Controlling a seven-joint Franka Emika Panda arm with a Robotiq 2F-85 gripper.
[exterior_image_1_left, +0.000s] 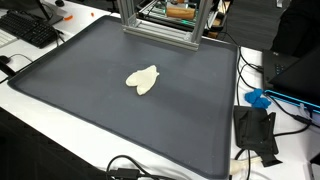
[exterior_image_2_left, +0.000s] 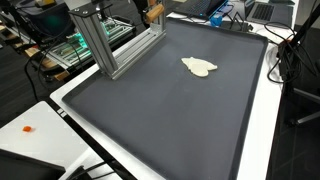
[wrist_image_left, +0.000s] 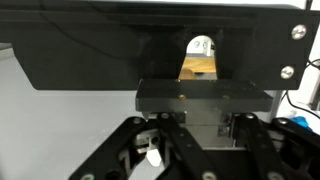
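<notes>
The white counter (exterior_image_1_left: 40, 130) is covered almost edge to edge by a large dark grey mat (exterior_image_1_left: 100, 110) with a raised rim, seen in both exterior views. A small pale, cream-coloured lump (exterior_image_1_left: 142, 80) lies alone near the mat's middle, and an aluminium frame (exterior_image_1_left: 160, 30) stands at one edge. On the bare counter beside the mat lie a black keyboard (exterior_image_1_left: 35, 30) and a tiny orange piece (exterior_image_2_left: 27, 128).

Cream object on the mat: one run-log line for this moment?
gripper: wrist view only, open/shut unclear | cream object: alone mid-mat, nothing touching | grey mat: flat
</notes>
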